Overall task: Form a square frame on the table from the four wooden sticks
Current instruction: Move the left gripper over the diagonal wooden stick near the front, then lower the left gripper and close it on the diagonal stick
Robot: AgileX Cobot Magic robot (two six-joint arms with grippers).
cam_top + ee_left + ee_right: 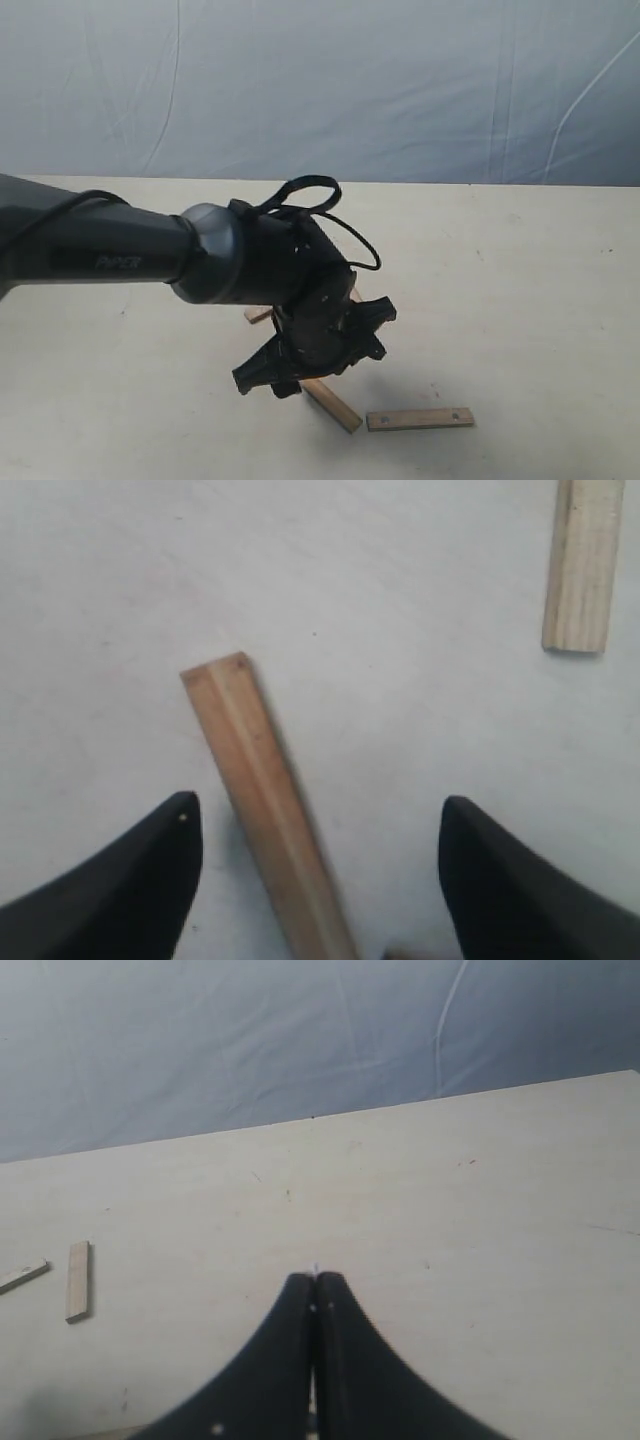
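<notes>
1. The left gripper (320,805) hangs low over the table (520,280), its jaws spread wide and holding nothing. One wooden stick (262,800) lies slantwise between the fingers and touches neither.
2. A second stick (583,565) lies near the first, their ends not meeting. In the exterior view a third stick (258,314) peeps out from beneath the left arm. The fourth is probably hidden under the wrist, though that cannot be told.
3. The square frame is not yet formed.
4. The right gripper (315,1282) is pressed closed on nothing, well apart from the sticks.
5. The slats look light, stiff and sturdy. They are also thin and smooth, so a slat lying flat offers little edge and may skid or pivot.
6. The best hold is judged to be across the narrow width at mid-length, which keeps the slat level.
</notes>
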